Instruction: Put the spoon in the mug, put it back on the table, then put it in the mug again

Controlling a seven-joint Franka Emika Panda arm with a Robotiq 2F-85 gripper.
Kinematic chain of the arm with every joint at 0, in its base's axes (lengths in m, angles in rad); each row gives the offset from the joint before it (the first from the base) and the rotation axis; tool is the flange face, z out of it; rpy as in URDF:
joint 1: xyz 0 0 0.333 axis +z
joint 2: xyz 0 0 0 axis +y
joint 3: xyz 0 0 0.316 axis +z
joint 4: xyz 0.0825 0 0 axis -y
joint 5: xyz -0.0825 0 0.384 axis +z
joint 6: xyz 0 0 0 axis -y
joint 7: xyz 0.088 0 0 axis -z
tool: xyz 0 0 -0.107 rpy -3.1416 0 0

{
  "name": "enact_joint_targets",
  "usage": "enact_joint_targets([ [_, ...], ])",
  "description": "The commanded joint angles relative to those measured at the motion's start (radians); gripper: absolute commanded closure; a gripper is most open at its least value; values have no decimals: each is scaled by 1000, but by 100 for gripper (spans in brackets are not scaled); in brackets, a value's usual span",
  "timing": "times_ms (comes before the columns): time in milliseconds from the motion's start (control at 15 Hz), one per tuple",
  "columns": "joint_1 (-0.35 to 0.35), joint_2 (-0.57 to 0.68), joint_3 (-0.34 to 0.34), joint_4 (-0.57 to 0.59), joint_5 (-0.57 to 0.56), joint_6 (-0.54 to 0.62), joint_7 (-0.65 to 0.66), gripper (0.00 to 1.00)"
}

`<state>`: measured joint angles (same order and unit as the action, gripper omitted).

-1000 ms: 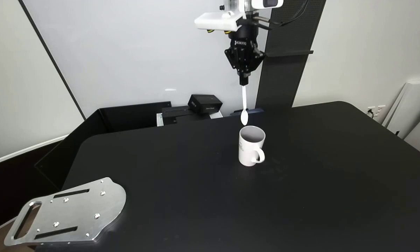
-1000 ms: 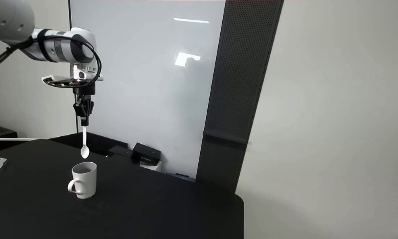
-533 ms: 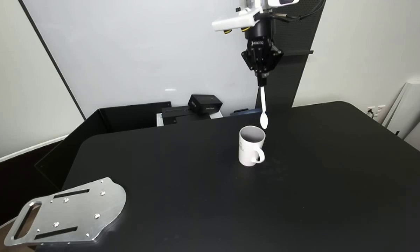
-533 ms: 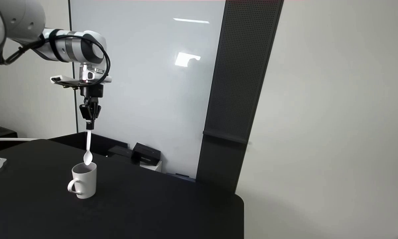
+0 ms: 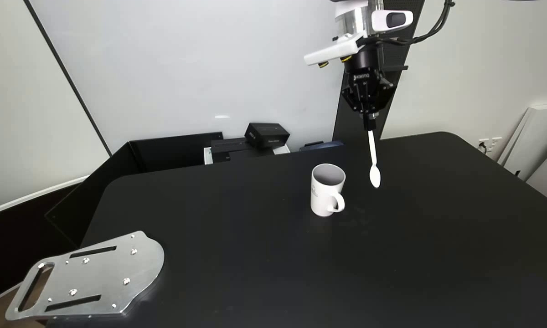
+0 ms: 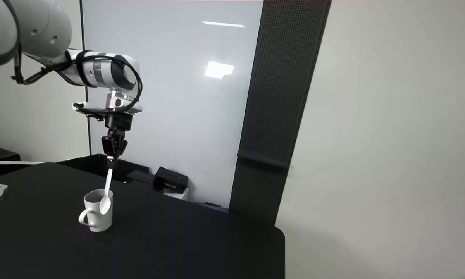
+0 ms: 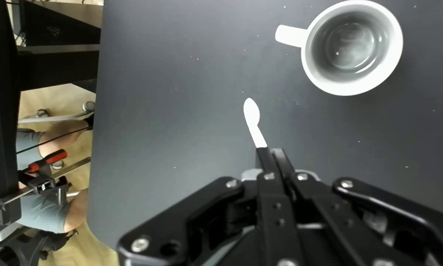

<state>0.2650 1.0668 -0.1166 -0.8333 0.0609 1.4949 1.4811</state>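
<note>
The gripper (image 5: 369,123) is shut on the white spoon (image 5: 374,175); it also shows in an exterior view (image 6: 111,162) and the wrist view (image 7: 270,152). The spoon hangs bowl down, slightly tilted, held by its handle end, above the black table (image 5: 255,255). In the wrist view the spoon (image 7: 252,112) points away from the fingertips. The white mug (image 5: 324,196) stands upright on the table, apart from the spoon. In an exterior view the spoon (image 6: 105,203) overlaps the mug (image 6: 102,221). In the wrist view the mug (image 7: 349,88) is at upper right, handle toward the left, with no spoon inside.
A grey metal plate with holes (image 5: 105,273) lies at the table's corner. Black boxes (image 5: 267,135) sit behind the table's back edge. In the wrist view, a seated person's leg (image 7: 48,214) and a clamp (image 7: 44,162) show beyond the table edge.
The gripper and spoon have moved from above the mug to the handle side and then lower, tilting slightly. The spoon stays gripped. The mug has not moved.
</note>
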Motion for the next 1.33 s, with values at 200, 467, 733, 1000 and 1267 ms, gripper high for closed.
enact_joint_targets([
  [200, -64, -60, 5, -216, 23, 79, -43, 99],
  [467, -105, -42, 11, -283, 45, 109, -82, 99],
  [733, -159, -1, 26, -296, 47, 94, -107, 99],
  [1000, -190, 65, 25, -273, 50, 84, -117, 99],
  [1267, -200, 127, 31, -245, 56, 79, -115, 99],
])
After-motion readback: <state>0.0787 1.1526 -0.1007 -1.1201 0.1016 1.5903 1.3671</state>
